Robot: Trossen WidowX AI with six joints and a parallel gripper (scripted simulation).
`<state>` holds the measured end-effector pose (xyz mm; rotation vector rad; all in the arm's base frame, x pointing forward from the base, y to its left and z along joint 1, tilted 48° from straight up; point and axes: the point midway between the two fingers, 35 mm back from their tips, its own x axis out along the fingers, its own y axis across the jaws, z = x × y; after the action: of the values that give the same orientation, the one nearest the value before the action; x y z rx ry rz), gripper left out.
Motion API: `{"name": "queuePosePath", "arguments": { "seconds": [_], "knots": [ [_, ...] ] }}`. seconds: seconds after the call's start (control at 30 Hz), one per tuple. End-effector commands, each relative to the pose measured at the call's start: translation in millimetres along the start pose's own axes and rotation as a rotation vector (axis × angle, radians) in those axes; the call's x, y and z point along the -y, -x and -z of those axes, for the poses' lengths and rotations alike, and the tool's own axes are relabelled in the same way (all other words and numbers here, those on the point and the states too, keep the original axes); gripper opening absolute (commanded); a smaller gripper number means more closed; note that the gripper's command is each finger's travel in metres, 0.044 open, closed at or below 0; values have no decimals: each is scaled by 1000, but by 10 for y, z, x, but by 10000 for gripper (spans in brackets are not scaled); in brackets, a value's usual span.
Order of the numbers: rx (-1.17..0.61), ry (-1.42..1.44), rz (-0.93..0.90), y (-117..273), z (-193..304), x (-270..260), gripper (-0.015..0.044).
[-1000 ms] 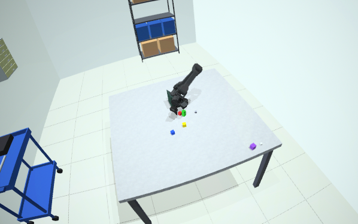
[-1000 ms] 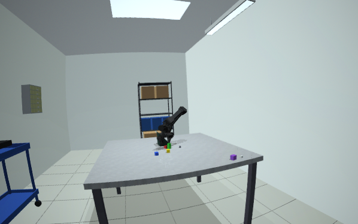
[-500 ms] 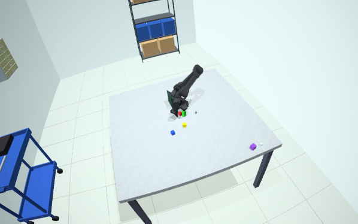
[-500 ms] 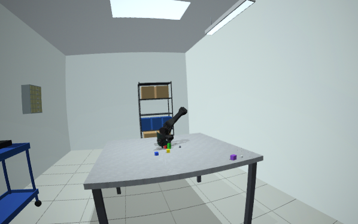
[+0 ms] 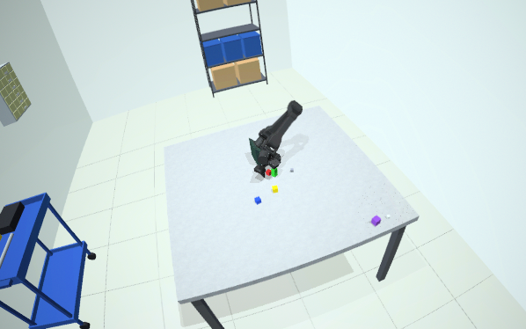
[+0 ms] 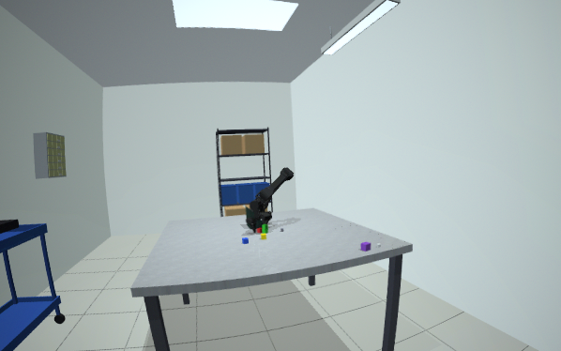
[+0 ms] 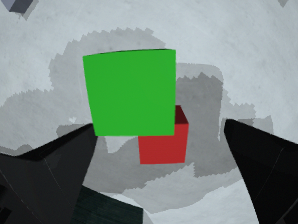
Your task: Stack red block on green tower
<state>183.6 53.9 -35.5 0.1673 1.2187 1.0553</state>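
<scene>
Red block sits on the table, touching the green tower. Gripper hangs low over both, fingers spread wide and empty. Yellow cube and blue cube lie nearby; table edges are far off.

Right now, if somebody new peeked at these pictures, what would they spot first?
Probably the black arm bent low near the middle of the grey table, its open tool hanging right above the red block. The green tower stands close beside the red block and looks huge in the wrist view. Small bright cubes dot the table too: yellow, blue, and purple near the corner.
</scene>
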Motion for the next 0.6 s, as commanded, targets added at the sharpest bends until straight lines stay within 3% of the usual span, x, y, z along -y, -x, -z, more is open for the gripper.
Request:
{"name": "queuePosePath", "arguments": {
  "seconds": [0.0,0.43,0.57],
  "knots": [
    [2,-7,-5,0,2,-4,440],
    [2,-7,-5,0,2,-4,99],
    [2,-7,-5,0,2,-4,72]
  ]
}}
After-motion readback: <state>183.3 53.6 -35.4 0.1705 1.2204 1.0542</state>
